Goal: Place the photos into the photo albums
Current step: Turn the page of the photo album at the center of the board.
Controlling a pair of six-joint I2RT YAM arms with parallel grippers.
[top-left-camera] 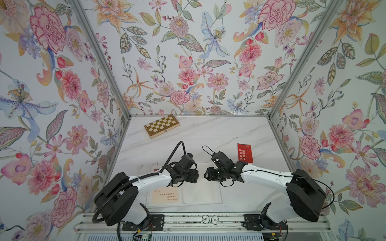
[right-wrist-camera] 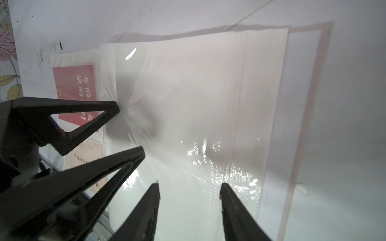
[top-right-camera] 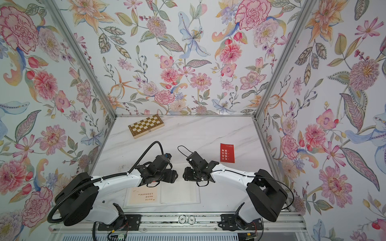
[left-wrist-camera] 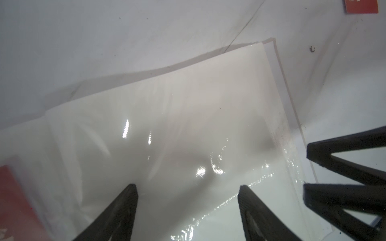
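Both the left gripper (left-wrist-camera: 187,186) and right gripper (right-wrist-camera: 189,185) hang jaws-apart and empty over the open photo album (top-left-camera: 201,195) by the table's front edge. The loose red photo (top-left-camera: 244,153), well off to the right, looks thin, light and slick. I'd gently pinch an edge.

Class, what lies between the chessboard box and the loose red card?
Only bare marble table lies between the chessboard box and the red card, as seen in both top views.
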